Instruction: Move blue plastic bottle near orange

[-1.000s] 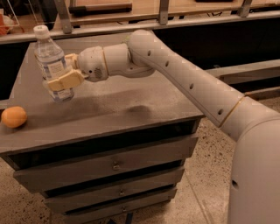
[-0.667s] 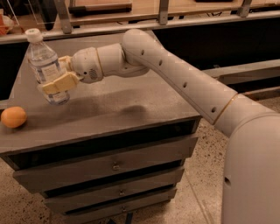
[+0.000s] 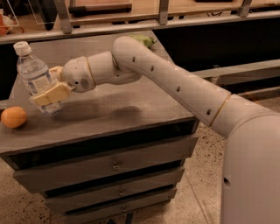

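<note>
Hand (image 3: 43, 85) clamping blue plastic bottle (image 3: 31, 72) | near-upright, cap up, leaning left | orange (image 3: 13, 117) near

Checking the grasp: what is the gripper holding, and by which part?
The gripper, near the orange, grips the blue plastic bottle around its labelled lower body.

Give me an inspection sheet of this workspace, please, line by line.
Surface: grey cabinet top over drawers.
Job's things: blue plastic bottle, capped and tilted, near the left edge; orange at the front left corner, apart from it.
Clutter: green bag at the back edge, partly hidden by the arm.
Grippers: gripper shut on the bottle's lower half.
Cables: nothing seen.
Surroundings: speckled floor; wooden shelving behind.
</note>
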`<state>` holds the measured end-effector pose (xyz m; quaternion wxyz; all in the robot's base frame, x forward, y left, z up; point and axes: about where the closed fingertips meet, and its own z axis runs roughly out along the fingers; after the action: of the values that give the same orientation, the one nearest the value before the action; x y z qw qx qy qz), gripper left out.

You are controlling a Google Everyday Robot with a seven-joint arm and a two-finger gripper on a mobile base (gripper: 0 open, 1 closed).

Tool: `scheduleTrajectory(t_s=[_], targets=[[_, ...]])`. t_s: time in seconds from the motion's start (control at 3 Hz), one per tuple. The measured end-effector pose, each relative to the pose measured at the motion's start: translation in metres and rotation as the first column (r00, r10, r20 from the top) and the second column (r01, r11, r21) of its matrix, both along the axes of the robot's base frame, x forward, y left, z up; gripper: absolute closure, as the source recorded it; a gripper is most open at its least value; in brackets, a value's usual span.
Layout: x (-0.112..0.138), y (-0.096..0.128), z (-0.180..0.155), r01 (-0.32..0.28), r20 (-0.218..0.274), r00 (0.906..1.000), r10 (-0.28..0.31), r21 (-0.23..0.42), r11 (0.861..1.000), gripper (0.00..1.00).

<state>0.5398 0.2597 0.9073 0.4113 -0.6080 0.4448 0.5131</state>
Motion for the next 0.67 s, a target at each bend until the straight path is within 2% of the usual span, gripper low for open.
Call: scheduleTrajectory(t_s=[0.67], targets=[[0.0002, 0.0168, -0.0106, -0.041, -0.014, 0.9991, 0.041, 0.014, 0.999, 1.0]])
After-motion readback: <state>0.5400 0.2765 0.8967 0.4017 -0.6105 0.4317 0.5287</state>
